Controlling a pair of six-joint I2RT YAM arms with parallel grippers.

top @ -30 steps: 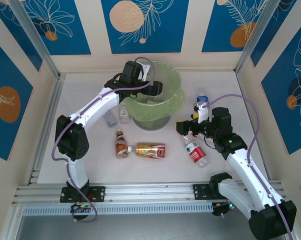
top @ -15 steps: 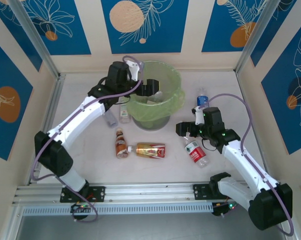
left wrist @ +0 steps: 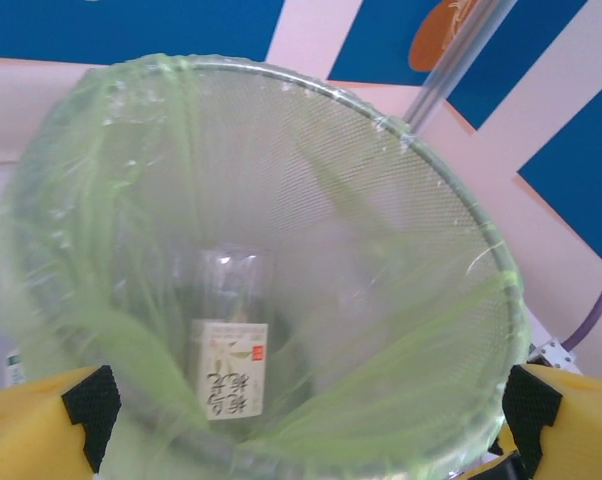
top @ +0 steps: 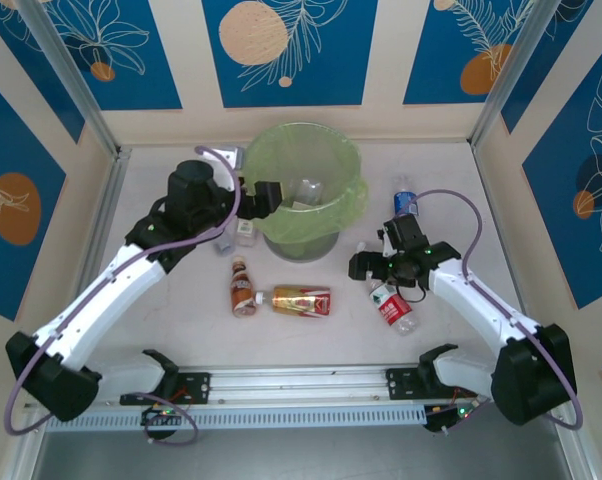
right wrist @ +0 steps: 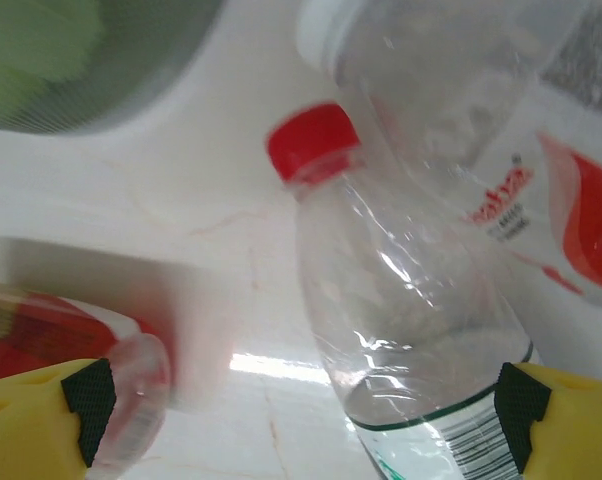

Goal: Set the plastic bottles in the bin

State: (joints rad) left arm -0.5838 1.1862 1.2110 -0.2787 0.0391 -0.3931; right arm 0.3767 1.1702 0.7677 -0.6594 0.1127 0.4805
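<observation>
Plastic bottles (top: 301, 300) mostly loose on table (top: 311, 340), not yet binned; pick-up step in hand on right side, by judgement. Right hand (right wrist: 301, 405) released, jaws wide, set low either side of red-cap clear bottle (right wrist: 411, 310) lying near-right of bin (top: 303, 243), not clenched on it. Left hand (left wrist: 301, 400) also released, empty, at bin's left rim, facing nearly level across green liner. Next, prob.: ease right hand lower, clench on bottle body (round, slick, may roll or squirt out), lift above rim since bin far taller than bottle, carry left & far over opening, let go. Count, top view: 1 bin; 2 hands; 6 bottles on table. 2 small clear bottles (top: 224, 240) just left of bin, amber bottle (top: 243, 287) & red-gold bottle (top: 301, 300) near-centre, red-white-label bottle (top: 393, 305) near-right, blue-cap bottle (top: 404, 195) upright far-right. Plus 1 bottle inside bin (left wrist: 231, 365), white label. In right wrist view, 2nd clear bottle (right wrist: 501, 120) just beside red-cap one; can't tell if a 7th.
</observation>
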